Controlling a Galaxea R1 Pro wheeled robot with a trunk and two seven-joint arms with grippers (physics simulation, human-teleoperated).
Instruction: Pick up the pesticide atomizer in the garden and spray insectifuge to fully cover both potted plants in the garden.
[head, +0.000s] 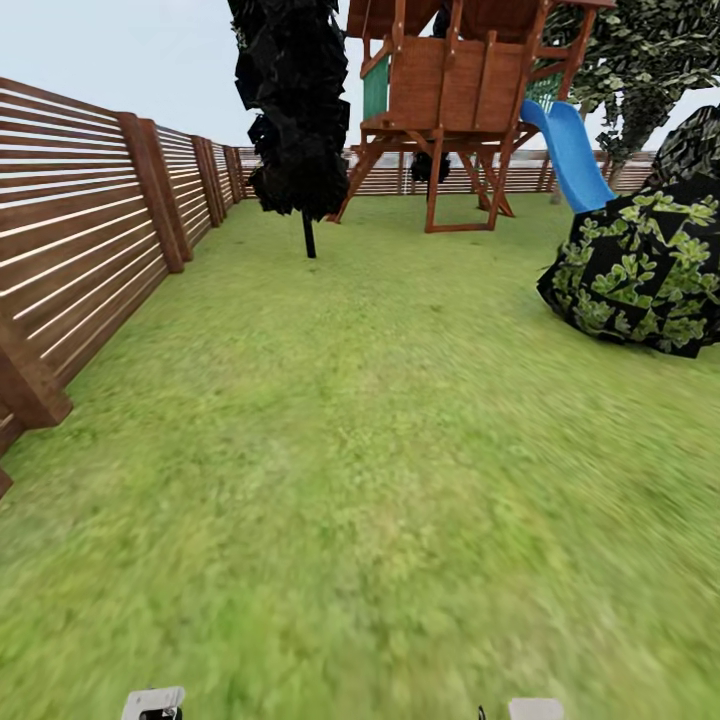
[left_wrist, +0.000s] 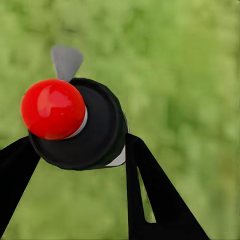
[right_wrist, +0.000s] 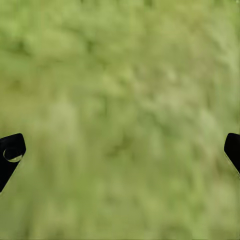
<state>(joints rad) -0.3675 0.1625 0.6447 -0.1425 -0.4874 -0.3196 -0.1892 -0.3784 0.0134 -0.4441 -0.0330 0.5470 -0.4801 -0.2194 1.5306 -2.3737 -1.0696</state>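
Note:
In the left wrist view my left gripper (left_wrist: 75, 150) is shut on the pesticide atomizer (left_wrist: 95, 130). I look down on it: a round dark body with a red ball cap (left_wrist: 52, 108) and a grey nozzle tab (left_wrist: 66, 61). One black finger (left_wrist: 150, 190) presses each side of it, over blurred grass. My right gripper (right_wrist: 122, 150) is open with nothing in it, its two black fingertips (right_wrist: 11, 150) far apart above the lawn. The potted plants are out of view. The garden lawn (head: 360, 480) stretches ahead in the head view.
A brown slatted fence (head: 90, 250) runs along the left. Ahead stand a dark tree (head: 295, 110) and a wooden play tower (head: 450, 90) with a blue slide (head: 572, 150). A big round dark bush (head: 645, 265) sits at the right.

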